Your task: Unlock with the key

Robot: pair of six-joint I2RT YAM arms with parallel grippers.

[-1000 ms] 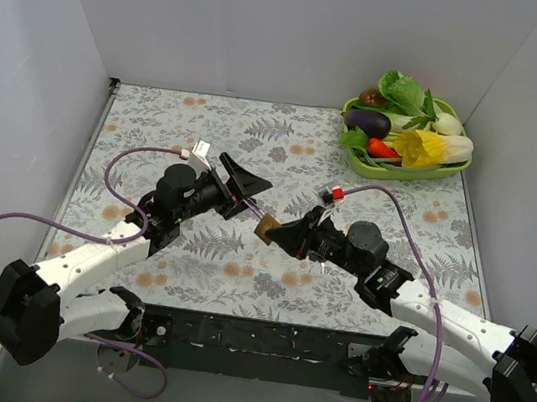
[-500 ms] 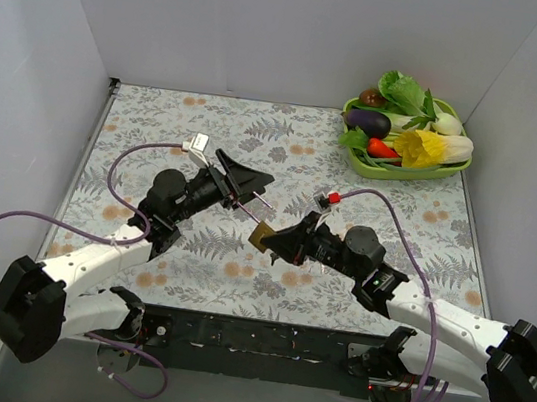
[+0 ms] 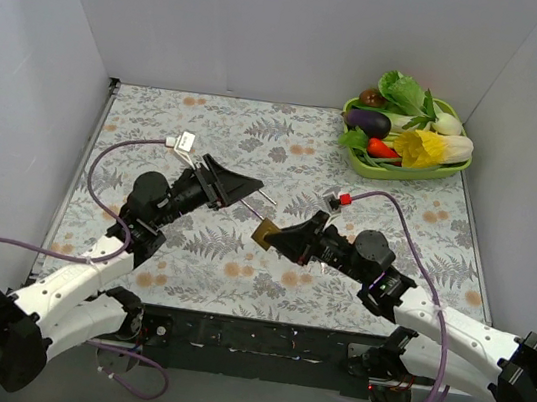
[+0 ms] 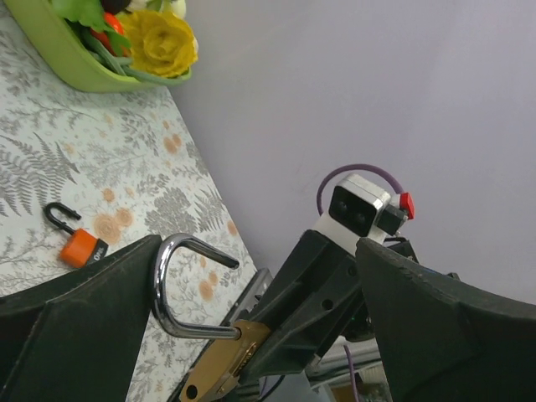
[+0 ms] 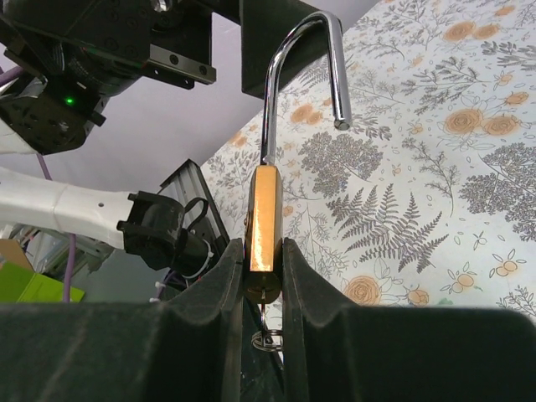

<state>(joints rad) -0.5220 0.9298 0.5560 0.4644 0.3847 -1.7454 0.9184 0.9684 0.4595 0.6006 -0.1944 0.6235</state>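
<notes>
The table [image 3: 210, 121] is a flat rectangular top under a pale cloth printed with grey fern leaves and orange flowers, closed in by plain light walls on three sides. A shallow lime-green plastic tray [image 3: 384, 173] heaped with vegetables sits on it in the far right corner. A small orange padlock with a dark open shackle [image 4: 75, 243] lies flat on the cloth, well apart from the tray.

Both arms reach inward over the floral counter [image 3: 258, 139], tips near each other at centre. Right end effector [image 3: 279, 235] grips brass padlock [image 3: 266, 233]. Left end effector [image 3: 256, 185] just beside it, raised. Green tray [image 3: 406, 173] of vegetables sits in the far right corner.
</notes>
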